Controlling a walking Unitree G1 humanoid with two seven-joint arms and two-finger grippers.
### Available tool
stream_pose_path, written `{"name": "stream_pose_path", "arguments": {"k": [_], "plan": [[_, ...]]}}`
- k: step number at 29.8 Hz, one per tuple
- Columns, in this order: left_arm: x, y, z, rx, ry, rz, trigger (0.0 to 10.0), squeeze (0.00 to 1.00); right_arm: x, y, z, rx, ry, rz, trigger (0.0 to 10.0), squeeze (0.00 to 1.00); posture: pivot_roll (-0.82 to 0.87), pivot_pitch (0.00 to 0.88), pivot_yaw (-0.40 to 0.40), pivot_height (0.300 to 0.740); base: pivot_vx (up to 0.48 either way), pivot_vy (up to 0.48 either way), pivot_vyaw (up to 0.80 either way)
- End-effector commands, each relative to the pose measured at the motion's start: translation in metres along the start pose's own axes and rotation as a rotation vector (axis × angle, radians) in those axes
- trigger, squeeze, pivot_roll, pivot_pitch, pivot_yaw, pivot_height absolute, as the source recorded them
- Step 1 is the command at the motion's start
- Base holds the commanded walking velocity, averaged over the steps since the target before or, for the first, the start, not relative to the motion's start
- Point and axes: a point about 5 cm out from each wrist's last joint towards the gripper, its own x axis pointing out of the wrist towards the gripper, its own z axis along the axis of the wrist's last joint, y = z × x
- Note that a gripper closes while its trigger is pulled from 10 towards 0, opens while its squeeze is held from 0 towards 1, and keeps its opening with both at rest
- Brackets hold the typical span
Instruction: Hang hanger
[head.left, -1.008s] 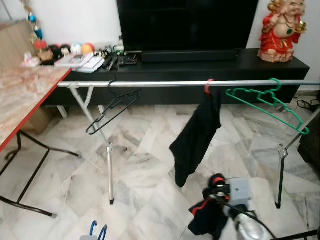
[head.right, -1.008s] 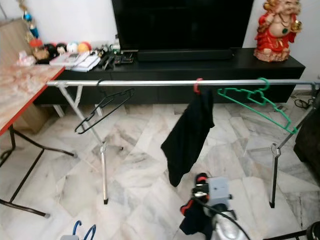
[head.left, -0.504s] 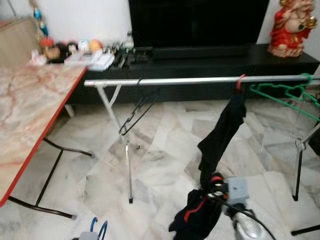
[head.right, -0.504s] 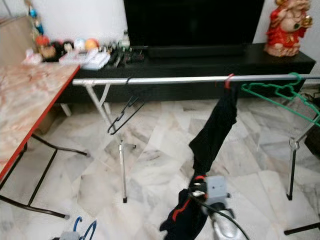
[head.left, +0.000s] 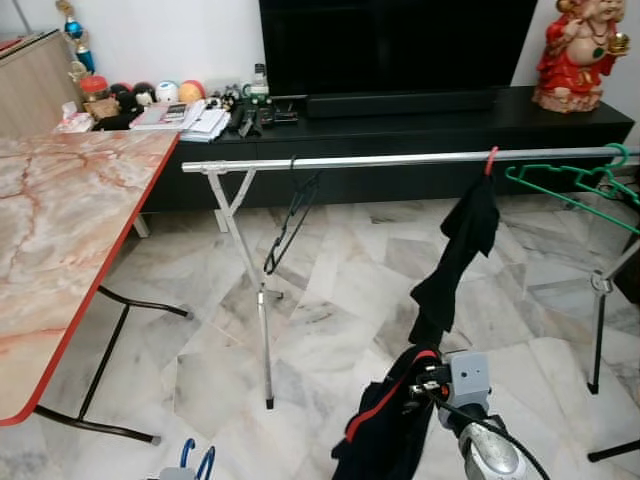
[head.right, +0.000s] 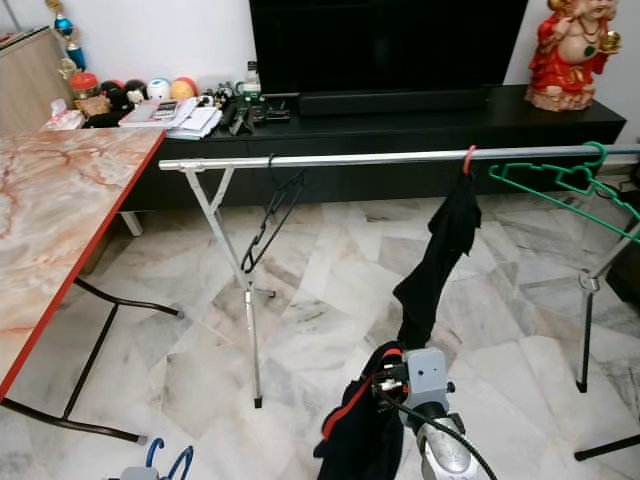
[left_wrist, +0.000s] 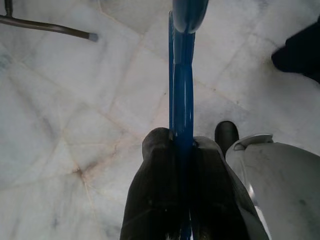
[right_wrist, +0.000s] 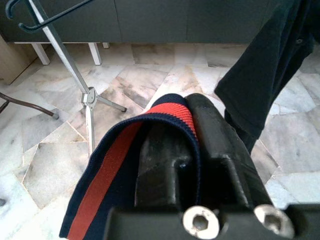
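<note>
My right arm reaches forward, low in front of me, silver wrist angled up toward the rail. My right tool (right_wrist: 192, 125) has its two black fingers (right_wrist: 220, 145) pressed together on a navy garment with a red stripe (right_wrist: 110, 170), which drapes over them. My left arm sits low at my left side. My left tool (left_wrist: 182, 150) points down at the floor, its fingers (left_wrist: 155, 190) clamped on a blue hanger (left_wrist: 182, 75).
</note>
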Motion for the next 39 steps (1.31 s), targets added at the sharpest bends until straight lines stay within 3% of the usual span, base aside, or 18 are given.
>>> {"name": "stream_pose_path", "arguments": {"k": [1,8,39], "plan": [[0.0000,0.0002,-0.0003,0.001,0.003,-0.004,10.0,0.00,0.0008,-0.0010,0.0035,-0.006,-0.021,-0.005,10.0,0.00,0.03,0.046,0.050,0.740,0.000,0.000,0.00],[0.0000,0.0001,0.0000,0.000,0.002,-0.004,10.0,0.00,0.0010,-0.0009,0.0035,-0.006,-0.020,-0.004,10.0,0.00,0.04,0.046,0.050,0.740,-0.070,0.000,0.00],[-0.0005,-0.0039,-0.0030,0.001,0.010,-0.010,10.0,0.00,0.0011,-0.0003,0.0034,-0.005,-0.020,-0.003,10.0,0.00,0.04,0.045,0.050,0.740,-0.285,0.000,0.00]]}}
